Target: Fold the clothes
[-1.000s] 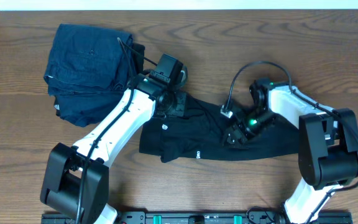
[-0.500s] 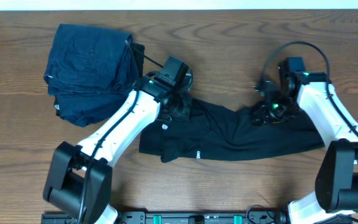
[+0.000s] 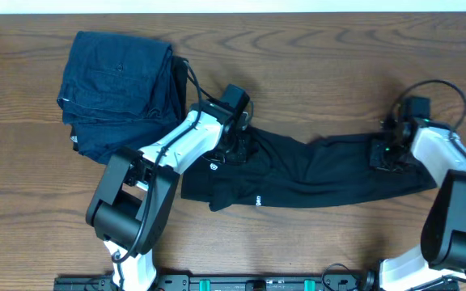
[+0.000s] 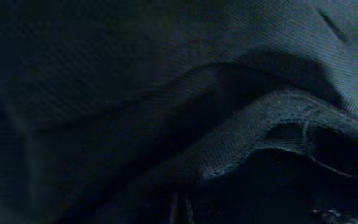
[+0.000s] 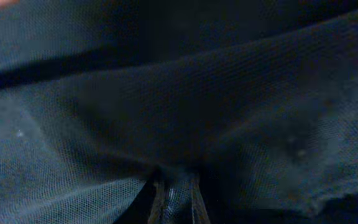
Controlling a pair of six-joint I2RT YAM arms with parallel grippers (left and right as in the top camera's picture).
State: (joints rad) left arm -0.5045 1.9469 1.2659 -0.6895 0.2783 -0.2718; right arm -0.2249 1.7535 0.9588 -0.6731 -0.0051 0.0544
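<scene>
**Shirt pinched at both ends**

Shirt (image 3: 314,174) lies long and flat across the middle of the counter (image 3: 314,56). It is black and thin. My left jaws are clenched on its top left part, near a small white mark (image 3: 214,166). My left camera sees only dark cloth and a rolled hem. My right jaws are at the far right end. There my fingers (image 5: 160,200) stand close together with a ridge of cloth nipped between them.

I think this shirt is light and very floppy. It will sag, bunch up and slide if I pull fast, but it will not break. It is best to hold it by the hems and corners, not by the loose middle, so a fold comes out straight.

The blue stack (image 3: 116,89) sits up at the left, near the shirt's left end, so I should not sweep cloth that way. Bare wood lies behind the shirt and in front of it. The near edge of the counter is not far below, so I would fold toward the middle.
</scene>
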